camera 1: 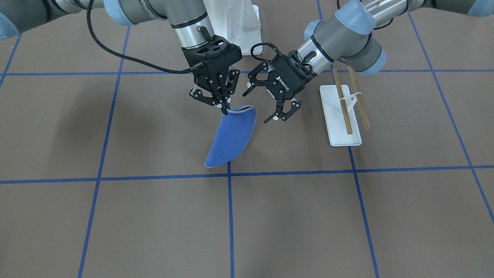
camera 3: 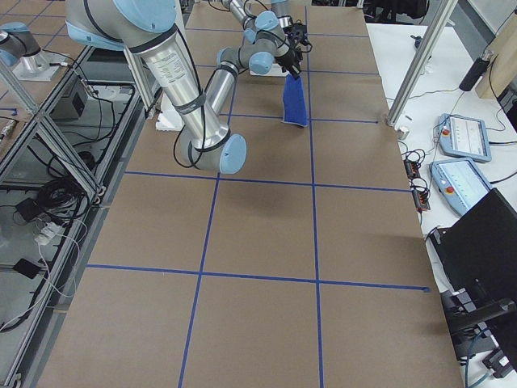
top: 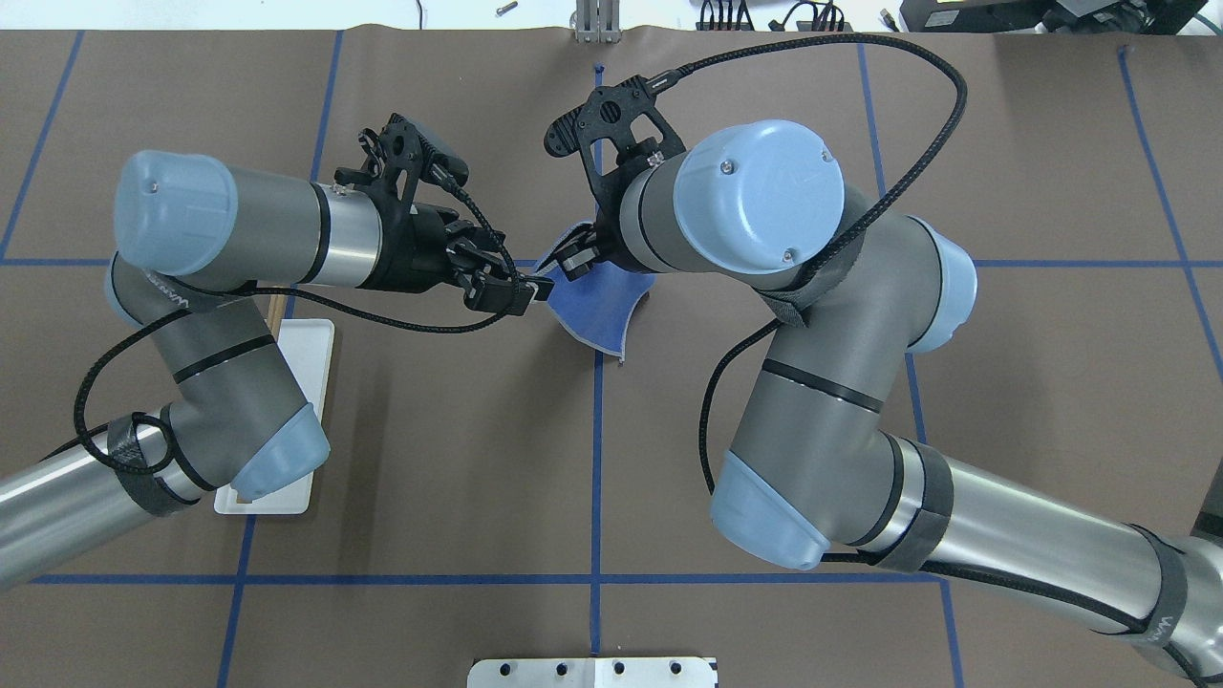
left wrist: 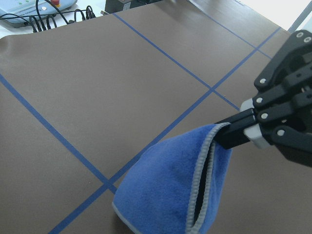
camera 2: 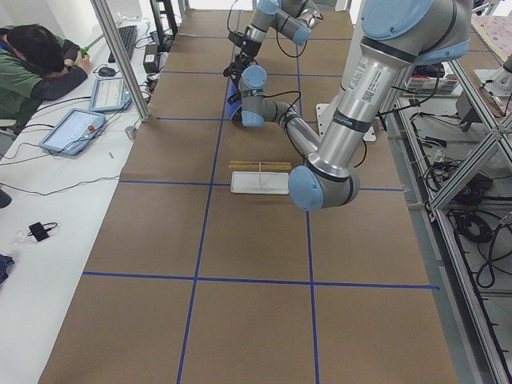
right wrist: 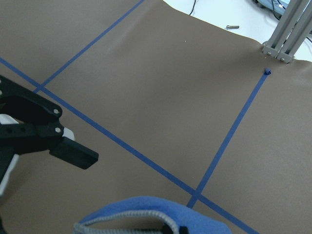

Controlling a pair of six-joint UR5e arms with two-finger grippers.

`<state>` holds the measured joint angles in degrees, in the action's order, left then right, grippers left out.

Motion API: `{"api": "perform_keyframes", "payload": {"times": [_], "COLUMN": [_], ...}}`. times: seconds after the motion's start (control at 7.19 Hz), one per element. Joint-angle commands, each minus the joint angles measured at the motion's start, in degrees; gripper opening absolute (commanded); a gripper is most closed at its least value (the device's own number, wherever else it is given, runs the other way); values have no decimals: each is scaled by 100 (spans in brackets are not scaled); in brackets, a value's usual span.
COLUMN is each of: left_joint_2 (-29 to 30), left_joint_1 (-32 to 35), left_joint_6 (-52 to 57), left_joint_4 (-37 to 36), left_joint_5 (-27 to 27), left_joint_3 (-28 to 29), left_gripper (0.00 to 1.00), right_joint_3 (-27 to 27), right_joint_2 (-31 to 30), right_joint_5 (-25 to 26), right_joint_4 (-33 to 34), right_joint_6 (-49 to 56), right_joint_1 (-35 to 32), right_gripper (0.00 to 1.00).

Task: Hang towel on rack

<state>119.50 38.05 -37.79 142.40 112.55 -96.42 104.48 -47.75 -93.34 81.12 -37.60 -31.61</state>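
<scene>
The royal-blue towel [camera 1: 231, 135] hangs folded from my right gripper [camera 1: 224, 111], which is shut on its grey-edged top corner. Its lower end reaches down to the table near a blue tape crossing. It also shows in the overhead view [top: 597, 311], the left wrist view [left wrist: 170, 195] and the right wrist view [right wrist: 146, 214]. My left gripper [camera 1: 256, 107] is open and empty, close beside the towel's top edge and apart from it. The rack [camera 1: 343, 131], a white base plate with two wooden dowels [camera 1: 342, 104], stands to the left of my left gripper. My left arm partly covers the rack in the overhead view [top: 308, 346].
The white robot pedestal [camera 1: 235, 23] stands behind the grippers at the table's robot side. A metal post [right wrist: 287, 29] stands at the far table edge. An operator [camera 2: 32, 64] sits at a side desk with tablets. Blue tape lines grid the brown table.
</scene>
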Motion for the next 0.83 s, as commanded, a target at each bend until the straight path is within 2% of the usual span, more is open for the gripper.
{"api": "perform_keyframes", "payload": {"times": [0.0, 0.28, 0.7], "left_joint_2": [3, -6, -23], "left_joint_1": [-17, -17, -17], "left_joint_6": [0, 0, 9], "left_joint_4": [15, 16, 33], "left_joint_5": [-14, -14, -14], "left_joint_3": [-9, -9, -9], "left_gripper": [93, 75, 33], "right_joint_3": [38, 46, 29], "right_joint_2": [11, 11, 20], "right_joint_5": [0, 0, 0], "right_joint_4": [0, 0, 0], "right_joint_6": [-20, -20, -20], "right_joint_1": [23, 24, 24], "right_gripper": [0, 0, 0]}}
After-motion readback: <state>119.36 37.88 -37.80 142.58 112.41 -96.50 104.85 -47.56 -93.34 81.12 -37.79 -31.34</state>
